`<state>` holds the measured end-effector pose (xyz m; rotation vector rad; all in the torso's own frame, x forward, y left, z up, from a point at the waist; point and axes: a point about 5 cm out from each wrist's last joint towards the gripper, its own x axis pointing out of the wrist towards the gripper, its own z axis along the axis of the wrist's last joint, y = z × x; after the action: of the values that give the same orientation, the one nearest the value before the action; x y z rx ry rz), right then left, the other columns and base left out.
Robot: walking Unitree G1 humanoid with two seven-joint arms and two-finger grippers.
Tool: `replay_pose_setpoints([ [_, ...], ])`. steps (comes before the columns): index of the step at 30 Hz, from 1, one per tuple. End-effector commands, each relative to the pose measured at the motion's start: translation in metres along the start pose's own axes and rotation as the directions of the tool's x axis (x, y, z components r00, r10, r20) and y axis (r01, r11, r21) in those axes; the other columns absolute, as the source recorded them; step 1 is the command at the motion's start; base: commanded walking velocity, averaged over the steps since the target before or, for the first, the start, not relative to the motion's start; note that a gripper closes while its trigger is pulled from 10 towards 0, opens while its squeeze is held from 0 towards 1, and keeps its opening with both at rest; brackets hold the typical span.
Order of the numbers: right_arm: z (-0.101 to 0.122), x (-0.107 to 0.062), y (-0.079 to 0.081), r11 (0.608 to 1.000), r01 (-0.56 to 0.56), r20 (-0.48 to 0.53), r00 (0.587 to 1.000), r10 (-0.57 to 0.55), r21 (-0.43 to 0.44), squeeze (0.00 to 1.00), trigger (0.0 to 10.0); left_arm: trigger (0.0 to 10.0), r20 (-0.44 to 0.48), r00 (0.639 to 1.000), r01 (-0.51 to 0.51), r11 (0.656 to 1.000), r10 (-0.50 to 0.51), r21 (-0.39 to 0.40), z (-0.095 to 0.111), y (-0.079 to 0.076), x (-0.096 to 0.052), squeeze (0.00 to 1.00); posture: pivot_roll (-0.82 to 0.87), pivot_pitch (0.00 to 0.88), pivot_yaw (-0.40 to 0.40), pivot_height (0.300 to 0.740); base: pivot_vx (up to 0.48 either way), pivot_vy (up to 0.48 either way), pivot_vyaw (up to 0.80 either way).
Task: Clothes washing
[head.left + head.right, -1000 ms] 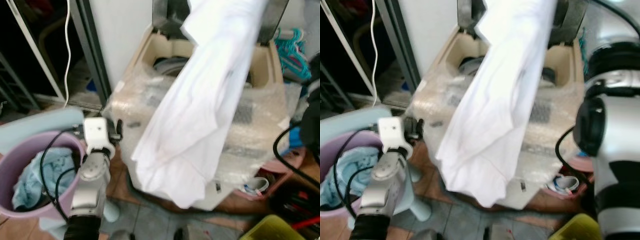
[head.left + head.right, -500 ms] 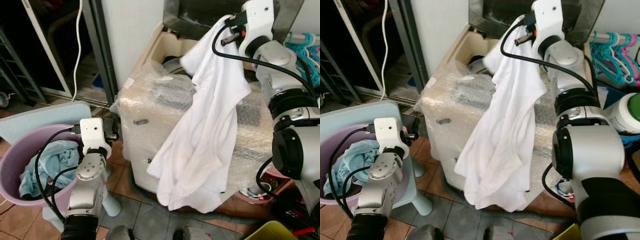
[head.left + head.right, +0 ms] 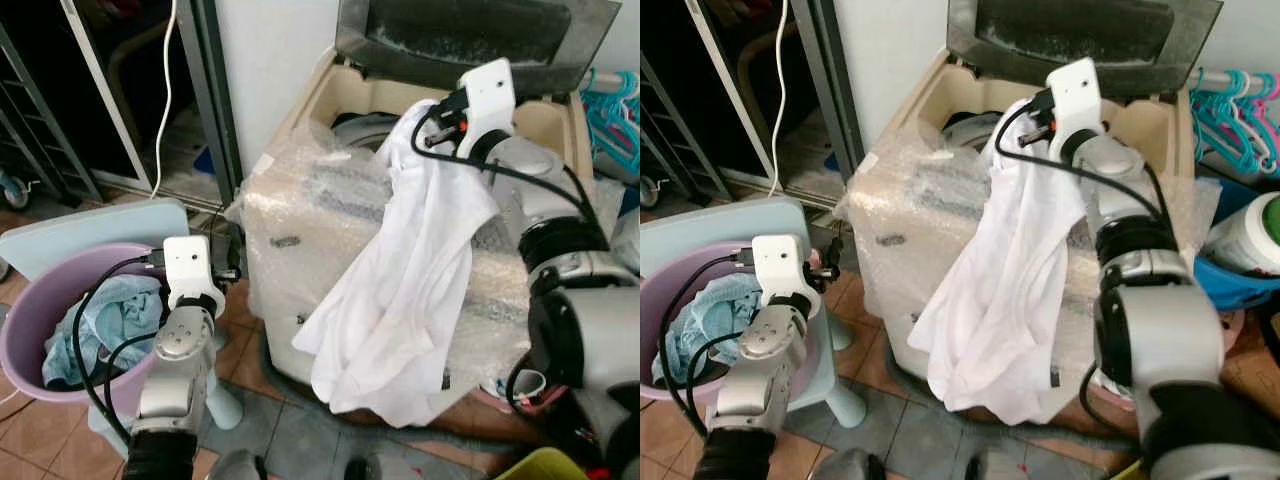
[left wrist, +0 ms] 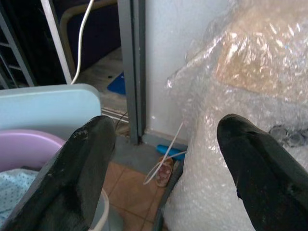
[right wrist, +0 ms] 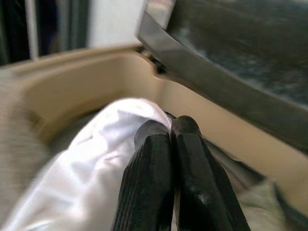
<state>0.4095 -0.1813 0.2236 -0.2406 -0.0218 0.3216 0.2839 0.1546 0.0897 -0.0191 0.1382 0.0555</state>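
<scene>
A purple basin [image 3: 20, 335] of blue laundry sits at the near left beside the left gripper [image 4: 163, 159], fingers spread and empty, while the right gripper [image 5: 169, 132] pinches a white garment [image 3: 405, 290] over the bubble-wrapped washing machine [image 3: 300, 215], the cloth hanging lengthwise down its front toward the floor.

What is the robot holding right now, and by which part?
The right gripper pinches the white garment by a bunched top fold, over the open washing machine. The left gripper is open, holding nothing.
</scene>
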Motion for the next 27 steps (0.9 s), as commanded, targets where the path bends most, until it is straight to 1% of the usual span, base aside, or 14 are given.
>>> replay_pose_setpoints([
  [1, 0.012, 0.000, -0.001, 1.000, -0.008, 0.054, 0.998, 0.008, 0.006, 0.00, 10.0, 10.0, 0.006, 1.000, 0.002, 1.000, -0.002, 0.008, 0.003, 0.000, -0.002, 0.00, -0.04, 0.000, -0.005, 0.740, 0.000, 0.000, 0.00],
  [3, 0.006, -0.008, 0.006, 1.000, -0.011, 0.103, 0.995, 0.012, -0.013, 0.00, 10.0, 10.0, 0.021, 1.000, -0.004, 1.000, 0.004, 0.006, 0.004, 0.005, -0.006, 0.00, -0.04, 0.000, 0.002, 0.740, 0.000, 0.000, 0.00],
  [5, 0.005, -0.017, 0.011, 0.996, -0.008, 0.150, 0.989, 0.020, -0.085, 0.00, 10.0, 10.0, 0.027, 0.999, -0.023, 1.000, 0.023, 0.006, 0.004, 0.009, -0.008, 0.00, -0.04, 0.000, 0.006, 0.740, 0.000, 0.000, 0.00],
  [8, 0.010, -0.022, 0.013, 0.995, -0.014, 0.189, 0.982, 0.032, -0.094, 0.00, 10.0, 10.0, 0.031, 0.999, -0.027, 1.000, 0.027, 0.010, 0.005, 0.011, -0.009, 0.00, -0.05, 0.000, 0.010, 0.740, 0.310, 0.000, 0.44],
  [10, 0.016, -0.024, 0.011, 0.994, 0.005, 0.210, 0.978, 0.019, -0.113, 0.00, 10.0, 10.0, 0.032, 0.999, -0.029, 0.999, 0.029, 0.014, 0.006, 0.012, -0.009, 0.00, -0.05, 0.000, 0.011, 0.740, 0.315, 0.000, 0.77],
  [12, 0.021, -0.024, 0.009, 0.995, 0.006, 0.221, 0.975, 0.017, -0.104, 0.00, 10.0, 10.0, 0.034, 0.999, -0.035, 0.999, 0.035, 0.017, 0.006, 0.013, -0.009, 0.00, -0.05, 0.000, 0.012, 0.740, 0.337, 0.000, 0.76],
  [17, 0.049, -0.025, 0.008, 0.981, -0.023, 0.298, 0.951, 0.080, -0.190, 0.00, 10.0, 10.0, 0.033, 0.999, -0.034, 0.999, 0.033, 0.015, 0.006, 0.013, -0.009, 0.00, -0.04, 0.000, 0.007, 0.740, 0.384, 0.000, 0.74],
  [20, 0.062, -0.023, 0.006, 0.979, -0.029, 0.315, 0.945, 0.093, -0.203, 0.00, 10.0, 10.0, 0.031, 0.999, -0.034, 0.999, 0.034, 0.015, 0.006, 0.012, -0.008, 0.00, -0.04, 0.000, 0.005, 0.740, 0.389, 0.000, 0.69],
  [21, 0.072, -0.020, 0.004, 0.977, -0.035, 0.323, 0.941, 0.103, -0.211, 0.00, 10.0, 10.0, 0.032, 0.999, -0.035, 0.999, 0.034, 0.016, 0.006, 0.012, -0.008, 0.00, -0.04, 0.000, 0.005, 0.740, 0.356, 0.000, 0.63],
  [23, 0.081, -0.017, 0.000, 0.977, -0.032, 0.330, 0.938, 0.103, -0.213, 0.00, 10.0, 10.0, 0.034, 0.999, -0.034, 0.999, 0.034, 0.016, 0.007, 0.012, -0.008, 0.00, -0.04, 0.000, 0.005, 0.740, 0.354, 0.000, 0.58],
  [24, 0.087, -0.015, -0.005, 0.977, -0.010, 0.328, 0.941, 0.081, -0.213, 0.00, 10.0, 10.0, 0.032, 0.999, -0.035, 0.999, 0.034, 0.017, 0.007, 0.012, -0.008, 0.00, -0.04, 0.000, 0.005, 0.740, 0.341, 0.000, 0.47],
  [25, 0.093, -0.012, -0.014, 0.979, 0.034, 0.316, 0.948, 0.033, -0.202, 0.00, 10.0, 10.0, 0.031, 0.999, -0.035, 0.999, 0.035, 0.016, 0.007, 0.011, -0.007, 0.00, -0.04, 0.000, 0.005, 0.740, 0.281, 0.000, 0.40],
  [26, 0.100, -0.010, -0.035, 0.978, 0.144, 0.279, 0.955, -0.098, -0.150, 0.00, 10.0, 10.0, 0.030, 0.999, -0.033, 0.999, 0.033, 0.015, 0.007, 0.011, -0.007, 0.00, -0.04, 0.000, 0.002, 0.740, 0.000, 0.000, 0.00],
  [27, 0.100, -0.010, -0.035, 0.978, 0.144, 0.279, 0.955, -0.098, -0.150, 0.00, 10.0, 10.0, 0.030, 0.999, -0.033, 0.999, 0.033, 0.015, 0.007, 0.011, -0.007, 0.00, -0.04, 0.000, 0.002, 0.740, 0.000, 0.000, 0.00],
])
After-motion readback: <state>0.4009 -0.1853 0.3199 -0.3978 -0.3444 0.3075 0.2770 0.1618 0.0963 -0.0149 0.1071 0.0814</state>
